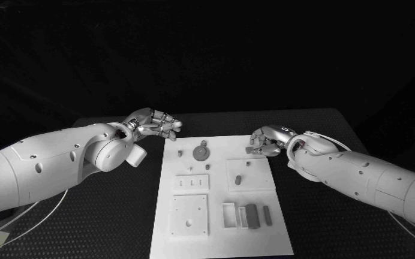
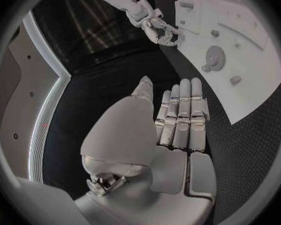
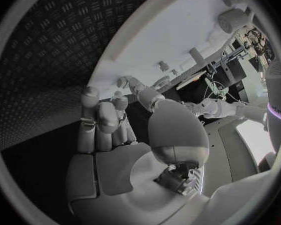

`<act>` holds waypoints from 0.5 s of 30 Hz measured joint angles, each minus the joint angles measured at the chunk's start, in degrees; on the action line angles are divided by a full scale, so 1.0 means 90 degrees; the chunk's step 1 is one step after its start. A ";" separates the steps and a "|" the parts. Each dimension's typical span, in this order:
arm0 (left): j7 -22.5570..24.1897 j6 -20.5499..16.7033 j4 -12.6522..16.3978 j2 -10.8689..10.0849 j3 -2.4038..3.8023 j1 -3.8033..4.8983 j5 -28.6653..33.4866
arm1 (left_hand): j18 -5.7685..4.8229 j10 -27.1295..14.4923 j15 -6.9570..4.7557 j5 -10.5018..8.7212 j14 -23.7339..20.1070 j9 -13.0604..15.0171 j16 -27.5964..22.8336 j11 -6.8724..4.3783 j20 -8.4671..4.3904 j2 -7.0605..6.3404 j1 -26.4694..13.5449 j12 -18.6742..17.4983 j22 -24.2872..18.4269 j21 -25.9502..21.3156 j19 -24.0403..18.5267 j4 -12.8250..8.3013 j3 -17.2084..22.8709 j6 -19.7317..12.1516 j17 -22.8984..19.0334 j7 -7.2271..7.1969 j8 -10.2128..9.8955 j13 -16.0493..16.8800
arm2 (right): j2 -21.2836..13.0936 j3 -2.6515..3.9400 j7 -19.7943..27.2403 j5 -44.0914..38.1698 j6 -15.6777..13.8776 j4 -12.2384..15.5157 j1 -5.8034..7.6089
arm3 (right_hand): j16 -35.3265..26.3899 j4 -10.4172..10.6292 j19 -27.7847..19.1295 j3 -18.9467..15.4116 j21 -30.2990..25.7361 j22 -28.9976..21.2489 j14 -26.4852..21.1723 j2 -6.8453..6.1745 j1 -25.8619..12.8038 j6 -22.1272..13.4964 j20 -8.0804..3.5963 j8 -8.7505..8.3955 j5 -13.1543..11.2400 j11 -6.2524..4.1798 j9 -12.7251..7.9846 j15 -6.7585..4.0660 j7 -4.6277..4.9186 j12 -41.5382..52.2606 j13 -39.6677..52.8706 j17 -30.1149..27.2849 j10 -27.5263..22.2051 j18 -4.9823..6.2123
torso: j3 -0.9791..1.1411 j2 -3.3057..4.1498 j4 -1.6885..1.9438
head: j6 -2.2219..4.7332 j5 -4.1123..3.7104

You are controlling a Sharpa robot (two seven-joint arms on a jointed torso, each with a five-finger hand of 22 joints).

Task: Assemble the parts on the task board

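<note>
White flat task board (image 1: 220, 199) has the empty open left hand (image 1: 154, 123) beside its far corner and the right hand (image 1: 266, 141) bent at its far edge, grip unclear; I think grabbing a small grey part (image 1: 238, 180) comes next.

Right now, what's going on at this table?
The robot is at the white task board with grey parts on it, including a gear. Neither hand holds anything. The left hand hovers beside the board's far left corner, fingers apart. The right hand is at the far right edge, fingers curled down onto the board.
</note>
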 measured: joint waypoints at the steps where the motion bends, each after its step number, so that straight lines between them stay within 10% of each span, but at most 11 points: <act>1: -0.0026 0.0021 0.0012 -0.0001 0.0000 0.0000 -0.0071 | 0.0000 0.0046 -0.0020 0.0000 0.0026 0.0008 0.0000 -0.0030 -0.0023 -0.0017 -0.0065 0.0022 0.0010 0.0000 0.0028 0.0000 0.0000 0.0048 0.0024 -0.0021 0.0006 0.0028 | -0.0023 0.0010 -0.0035 -0.0002 -0.0038 0.0076 0.0009 | 0.0000 0.0000 0.0001 0.0000 0.0000 0.0000 0.0000 0.0002 -0.0040 0.0005 -0.0001 0.0000 0.0000 -0.0013 0.0014 0.0000 -0.0005 0.0000 0.0000 0.0000 0.0013 0.0001 | 0.0000 -0.0001 -0.0002 | 0.0004 0.0000; 15: -0.0209 0.0176 0.0079 0.0061 0.0001 0.0000 -0.0533 | 0.0000 0.0322 -0.0125 0.0000 0.0238 0.0032 0.0169 -0.0170 -0.0113 -0.0114 -0.0280 0.0150 0.0167 0.0127 0.0248 0.0000 0.0000 0.0304 0.0248 -0.0123 0.0093 0.0261 | -0.0047 0.0052 -0.0334 -0.0093 -0.0224 0.0451 0.0093 | 0.0000 0.0141 0.0028 0.0000 0.0000 0.0000 0.0022 -0.0015 -0.0191 0.0032 -0.0026 0.0000 0.0000 -0.0023 0.0074 -0.0023 -0.0032 -0.0001 -0.0001 0.0023 0.0023 0.0010 | -0.0010 -0.0010 0.0004 | 0.0076 -0.0048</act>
